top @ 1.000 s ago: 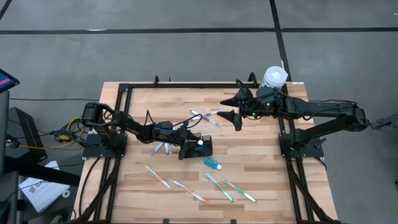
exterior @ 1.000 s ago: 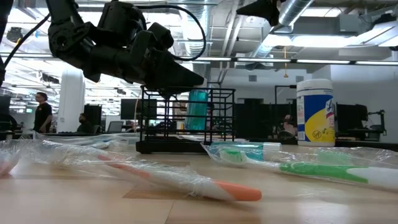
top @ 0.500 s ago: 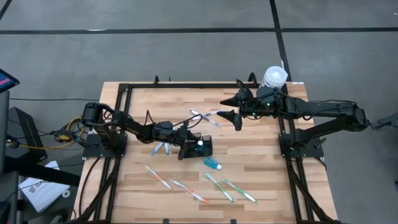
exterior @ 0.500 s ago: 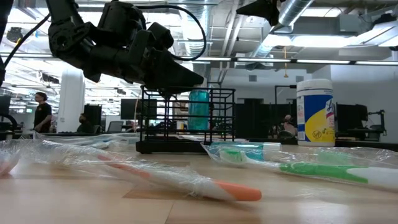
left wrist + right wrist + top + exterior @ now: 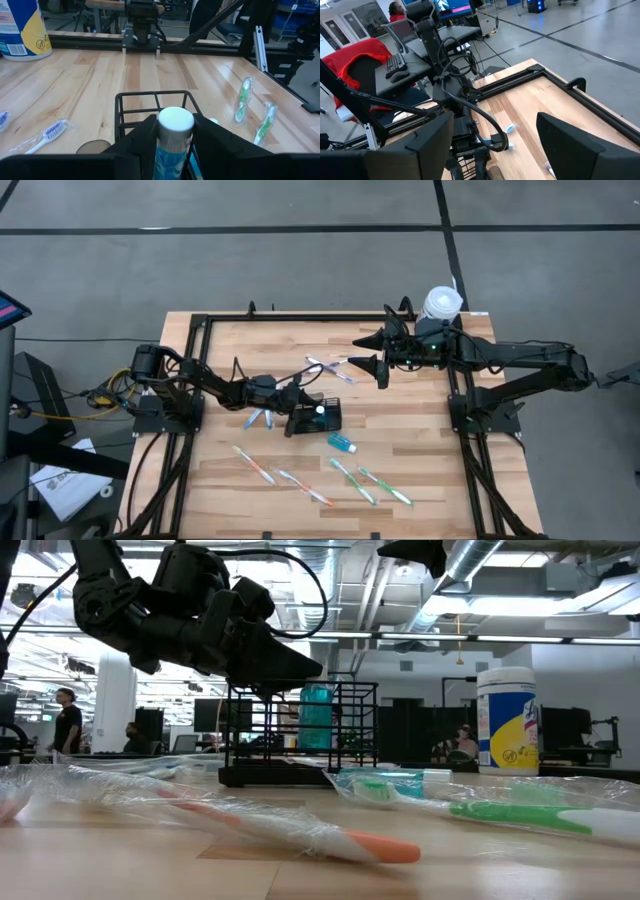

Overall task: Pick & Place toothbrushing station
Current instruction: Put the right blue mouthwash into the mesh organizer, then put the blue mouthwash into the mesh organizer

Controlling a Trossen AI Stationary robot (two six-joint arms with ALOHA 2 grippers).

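Note:
The black wire-mesh basket [image 5: 328, 420] stands on the wooden table near its middle; it also shows in the low view [image 5: 350, 730] and the left wrist view [image 5: 150, 95]. A teal tube with a white cap [image 5: 175, 122] stands upright in it [image 5: 316, 718]. My left gripper [image 5: 303, 408] is closed on the tube's white cap, over the basket. In the left wrist view its fingers stand on either side of the cap, and in the low view they sit at the tube's top. My right gripper [image 5: 362, 351] is open and empty above the table's far right part.
A white-and-yellow wipes tub [image 5: 440, 304] stands at the far right corner. Wrapped toothbrushes [image 5: 330, 368] lie near the front edge [image 5: 255, 465] [image 5: 370, 480] and beyond the basket. A small teal bottle [image 5: 342, 443] and blue toothbrushes [image 5: 258, 418] lie beside the basket. Black frame rails border the table.
My left gripper has barely moved. The tube has barely moved with it, and the basket has stayed in place.

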